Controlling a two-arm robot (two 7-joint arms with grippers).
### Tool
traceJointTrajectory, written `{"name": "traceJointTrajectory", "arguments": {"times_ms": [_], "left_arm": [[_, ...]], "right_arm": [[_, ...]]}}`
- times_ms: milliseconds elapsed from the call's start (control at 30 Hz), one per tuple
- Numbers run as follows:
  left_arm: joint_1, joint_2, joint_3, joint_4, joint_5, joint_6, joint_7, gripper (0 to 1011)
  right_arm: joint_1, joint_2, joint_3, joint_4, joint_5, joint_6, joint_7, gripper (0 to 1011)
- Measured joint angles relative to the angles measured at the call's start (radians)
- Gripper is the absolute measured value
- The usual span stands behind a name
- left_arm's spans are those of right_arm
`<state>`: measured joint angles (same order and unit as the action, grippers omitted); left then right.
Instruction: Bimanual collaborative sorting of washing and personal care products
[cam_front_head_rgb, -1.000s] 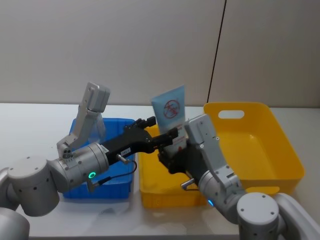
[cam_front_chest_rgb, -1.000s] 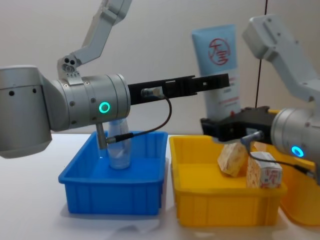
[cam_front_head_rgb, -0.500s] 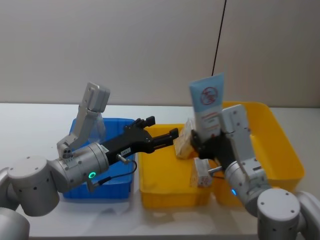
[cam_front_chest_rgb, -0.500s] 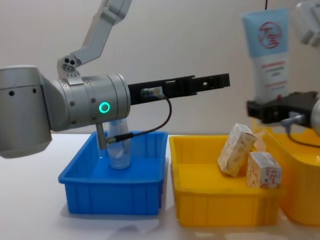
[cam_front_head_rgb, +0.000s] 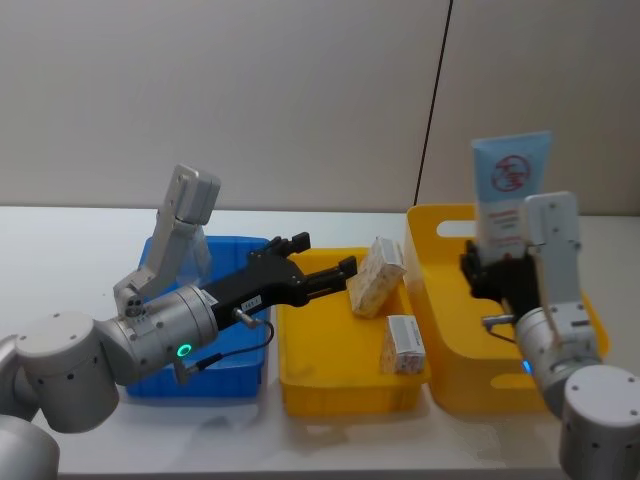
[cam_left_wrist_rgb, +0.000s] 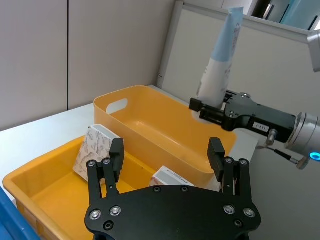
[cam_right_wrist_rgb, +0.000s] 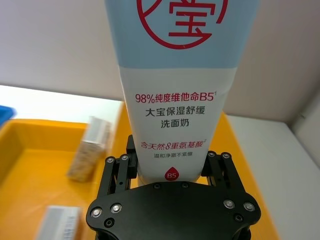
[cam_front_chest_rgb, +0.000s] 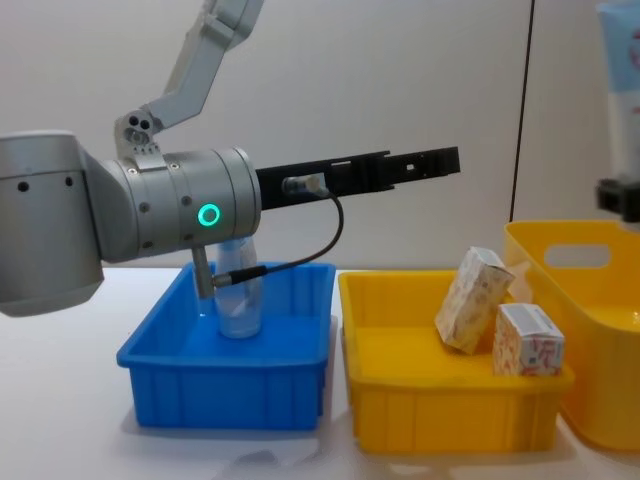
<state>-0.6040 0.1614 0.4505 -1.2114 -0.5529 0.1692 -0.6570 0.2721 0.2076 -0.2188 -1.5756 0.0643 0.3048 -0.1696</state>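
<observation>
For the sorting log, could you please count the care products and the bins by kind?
Light-blue squeeze tube: 1, in the right claw over the big yellow bin
Cream boxes: 2, in the small yellow bin
Clear bottle: 1, in the blue bin
Yellow bins: 2
Blue bin: 1
Total: 7

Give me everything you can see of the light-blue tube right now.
The tube stands upright, flat crimped end up. It is light blue on top with a red round logo and white below with red and dark print, seemingly soft plastic. The right gripper clamps its lower end between the jaws, hiding the cap. It is held above the large yellow bin, touching nothing else.
</observation>
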Motion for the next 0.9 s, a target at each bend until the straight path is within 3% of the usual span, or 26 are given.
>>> {"name": "traceJointTrajectory", "arguments": {"times_ms": [133, 367, 567, 900], "left_arm": [[0.0, 0.0, 0.0, 0.0, 0.0, 0.0, 0.0, 1001], [0.0, 0.0, 0.0, 0.0, 0.0, 0.0, 0.0, 1001], [0.0, 0.0, 0.0, 0.0, 0.0, 0.0, 0.0, 1002], [0.0, 0.0, 0.0, 0.0, 0.0, 0.0, 0.0, 1001]], "right_arm": [[-0.005, -0.003, 0.038, -0.011, 0.002, 0.049, -0.025, 629], [-0.005, -0.001, 0.073, -0.014, 0.015, 0.129, -0.034, 629], [0.0, 0.003, 0.086, 0.001, 0.025, 0.171, -0.021, 630], [0.016, 0.004, 0.088, 0.034, 0.032, 0.196, 0.006, 630]]}}
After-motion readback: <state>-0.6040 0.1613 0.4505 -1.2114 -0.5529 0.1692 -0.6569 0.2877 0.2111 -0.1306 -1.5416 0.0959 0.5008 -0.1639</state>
